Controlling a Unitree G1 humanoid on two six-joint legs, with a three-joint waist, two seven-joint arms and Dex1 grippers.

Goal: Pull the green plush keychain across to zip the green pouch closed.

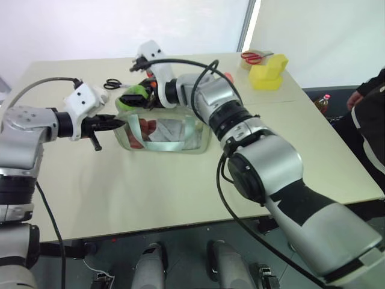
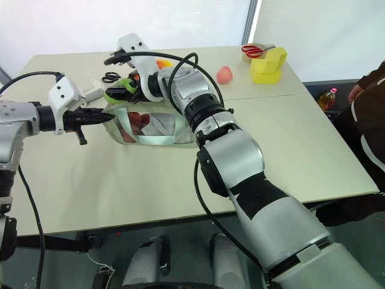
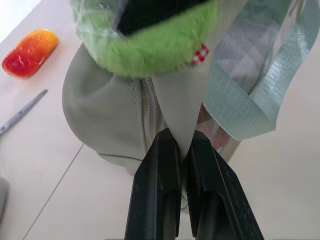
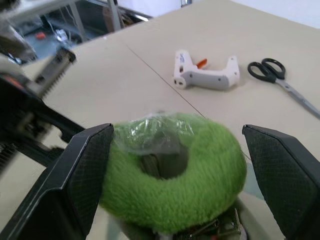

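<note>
The large boxy sage-green fabric pouch (image 1: pixel 161 133) with a clear plastic window sits mid-table on the pale table (image 1: pixel 180 198). The left gripper (image 3: pixel 182 150) pinches the pouch's left end fabric beside the zip, fingers closed on it. The small lime-green fuzzy plush keychain (image 4: pixel 175 170) rests on top of the pouch at its left end. The right gripper (image 4: pixel 175 185) straddles the plush, fingers spread wide, one either side; contact cannot be judged. Farther left lie black-handled scissors (image 4: pixel 277 80) and a white glue gun (image 4: pixel 205 75). A red-and-yellow toy fruit (image 3: pixel 30 51) lies beyond the pouch.
</note>
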